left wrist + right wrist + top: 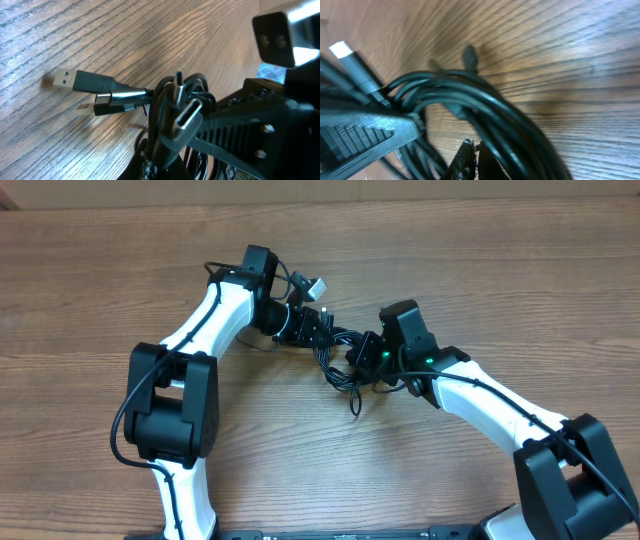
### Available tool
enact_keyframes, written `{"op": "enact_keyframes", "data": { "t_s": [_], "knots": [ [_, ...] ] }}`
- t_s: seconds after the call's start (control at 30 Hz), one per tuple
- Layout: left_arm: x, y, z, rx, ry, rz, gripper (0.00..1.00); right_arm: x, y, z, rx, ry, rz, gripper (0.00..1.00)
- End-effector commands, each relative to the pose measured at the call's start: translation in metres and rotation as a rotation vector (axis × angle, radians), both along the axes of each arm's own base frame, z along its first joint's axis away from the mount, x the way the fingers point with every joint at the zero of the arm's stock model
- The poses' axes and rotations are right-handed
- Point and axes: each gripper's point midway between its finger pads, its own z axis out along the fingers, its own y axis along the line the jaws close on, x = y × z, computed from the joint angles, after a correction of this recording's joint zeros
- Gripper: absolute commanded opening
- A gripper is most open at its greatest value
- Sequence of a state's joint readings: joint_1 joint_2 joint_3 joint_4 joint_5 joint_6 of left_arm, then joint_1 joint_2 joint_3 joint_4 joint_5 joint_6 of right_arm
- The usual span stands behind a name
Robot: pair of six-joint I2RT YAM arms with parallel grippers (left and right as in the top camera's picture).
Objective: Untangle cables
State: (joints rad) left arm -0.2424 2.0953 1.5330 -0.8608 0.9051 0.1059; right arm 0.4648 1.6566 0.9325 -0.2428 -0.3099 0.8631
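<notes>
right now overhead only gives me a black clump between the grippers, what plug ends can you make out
Observer: The left wrist view shows two flat plugs with silver tips sticking out side by side above the table, from the bunched cables.
Operator: any plug inside the clump itself
Observer: Yes, an oval-ended plug sticks up out of the loops beside a finger of the left gripper.
Operator: and the right side
Observer: The right wrist view shows several loops bunched against a finger of the right gripper, with a light-tipped plug poking past them.
</notes>
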Motion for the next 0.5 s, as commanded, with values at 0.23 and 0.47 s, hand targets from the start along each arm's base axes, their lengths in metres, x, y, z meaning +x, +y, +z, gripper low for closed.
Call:
{"op": "enact_keyframes", "data": {
  "t_s": [0.23, 0.47],
  "knots": [
    [0.005, -0.007, 0.02, -0.038, -0.039, -0.006, 0.04, 0.006, -0.023, 0.089, 0.09, -0.169, 0.052, 0.04],
    [0.006, -0.007, 0.02, -0.036, -0.006, 0.024, 0.04, 0.002, -0.059, 0.073, 0.053, -0.053, -0.045, 0.04]
  ]
}}
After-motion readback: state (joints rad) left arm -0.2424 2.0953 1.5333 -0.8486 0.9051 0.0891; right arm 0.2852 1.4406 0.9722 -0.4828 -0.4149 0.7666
